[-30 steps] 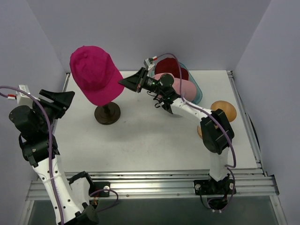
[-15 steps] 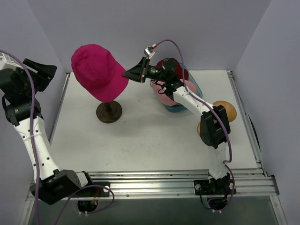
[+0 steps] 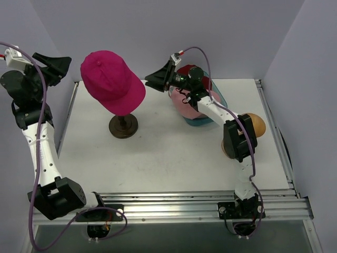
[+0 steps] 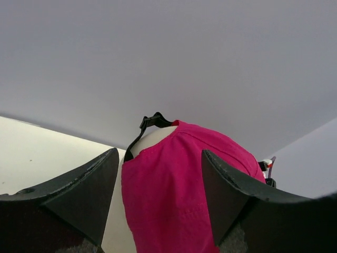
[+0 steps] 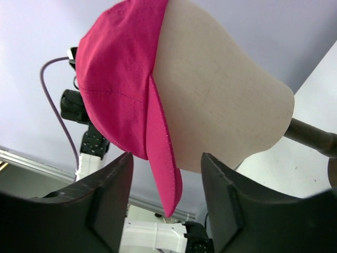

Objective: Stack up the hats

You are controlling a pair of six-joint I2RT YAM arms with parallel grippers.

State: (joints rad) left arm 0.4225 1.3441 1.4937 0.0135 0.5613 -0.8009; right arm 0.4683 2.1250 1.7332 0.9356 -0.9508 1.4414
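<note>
The magenta peaked cap (image 3: 110,81) sits on a cream head form (image 5: 221,89) on a dark round stand (image 3: 124,126). My right gripper (image 3: 150,80) is open just right of the cap's peak. In the right wrist view the peak (image 5: 164,174) hangs between the open fingers of the right gripper (image 5: 166,174) without touching either. My left gripper (image 3: 62,66) is open, raised at the left wall and facing the cap's back (image 4: 179,195) from a distance. A pale pink hat (image 3: 195,108) and a dark red hat (image 3: 206,83) lie in the teal tray (image 3: 200,122), partly hidden by the right arm.
A tan egg-shaped form (image 3: 255,122) lies at the right, behind the right arm's elbow. Grey walls close in the left, back and right sides. The metal rail (image 3: 174,203) runs along the near edge.
My right gripper opened and let go of the cap's peak, drawing back a little to the right. The left arm swung up along the left wall. The cap stays on the head form.
</note>
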